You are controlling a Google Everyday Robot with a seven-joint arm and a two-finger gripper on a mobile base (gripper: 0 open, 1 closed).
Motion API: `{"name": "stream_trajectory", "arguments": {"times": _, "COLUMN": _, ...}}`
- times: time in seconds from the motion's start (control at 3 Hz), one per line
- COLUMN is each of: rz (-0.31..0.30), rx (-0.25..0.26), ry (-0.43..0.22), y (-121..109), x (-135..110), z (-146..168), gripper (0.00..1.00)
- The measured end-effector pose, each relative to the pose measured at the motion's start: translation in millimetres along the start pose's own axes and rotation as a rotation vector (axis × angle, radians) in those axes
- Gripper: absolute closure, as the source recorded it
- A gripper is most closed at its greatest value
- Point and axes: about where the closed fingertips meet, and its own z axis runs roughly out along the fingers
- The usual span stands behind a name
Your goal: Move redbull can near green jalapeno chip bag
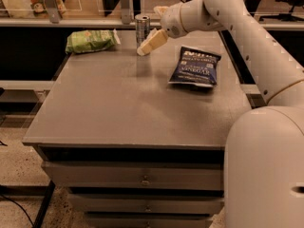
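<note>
The redbull can (142,28) stands upright at the far edge of the grey table (118,108), a slim silver can with a pull-tab top. The green jalapeno chip bag (91,40) lies flat at the far left corner, a short gap left of the can. My gripper (148,30) reaches in from the right at the can. It is open: one cream finger (152,42) slants down in front of the can to its right, and the other finger (160,8) shows behind it. The can's base rests on the table.
A dark blue chip bag with white lettering (194,66) lies right of the can, under my arm (247,37). Shelving and posts stand behind the table's far edge. Drawers (142,179) run below the front edge.
</note>
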Motion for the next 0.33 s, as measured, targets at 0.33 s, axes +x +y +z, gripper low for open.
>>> {"name": "stream_trajectory", "arguments": {"times": 0.33, "rz": 0.000, "rx": 0.000, "ry": 0.000, "y": 0.1, "x": 0.0, "z": 0.1, "gripper": 0.00}}
